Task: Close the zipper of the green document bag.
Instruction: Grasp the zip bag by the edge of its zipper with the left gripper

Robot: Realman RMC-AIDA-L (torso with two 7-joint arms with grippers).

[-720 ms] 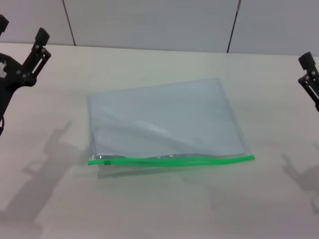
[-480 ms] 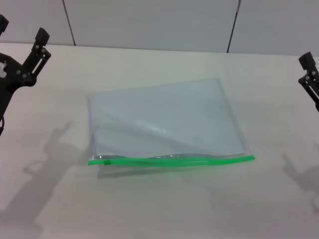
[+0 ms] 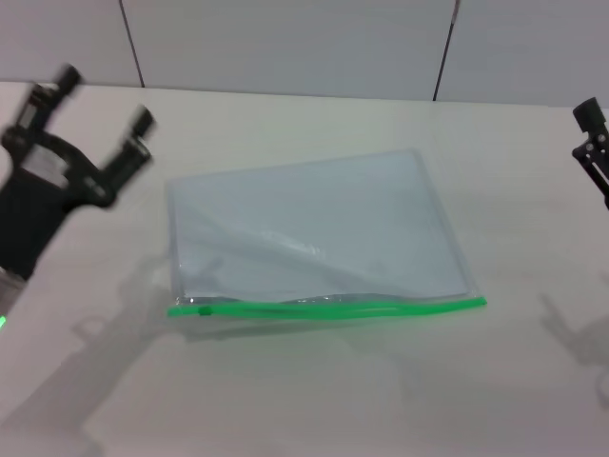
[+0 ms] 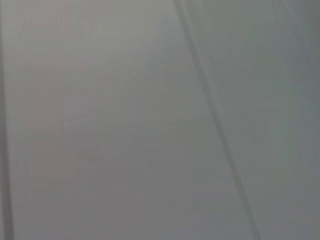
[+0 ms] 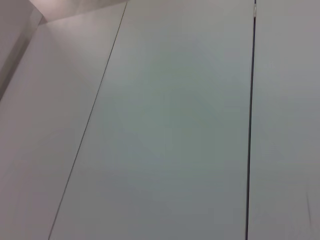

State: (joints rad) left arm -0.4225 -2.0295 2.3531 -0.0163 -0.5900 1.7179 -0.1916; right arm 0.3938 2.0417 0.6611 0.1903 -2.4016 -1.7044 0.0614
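The green document bag (image 3: 314,228) lies flat in the middle of the table, a translucent bluish pouch. Its zipper (image 3: 328,306) is the bright green strip along the near edge, with the small greyish slider (image 3: 204,307) at its left end. The strip bulges apart a little around its middle. My left gripper (image 3: 100,105) hovers open above the table, left of the bag's far left corner, nothing between its fingers. My right gripper (image 3: 592,143) shows only partly at the right edge, well away from the bag. Both wrist views show only blank wall panels.
The pale table (image 3: 314,400) runs back to a wall of grey panels (image 3: 285,38). Shadows of both arms fall on the table at front left and right.
My left gripper has swung in from the far left edge toward the bag and is blurred by motion. The bag and the right arm have not moved.
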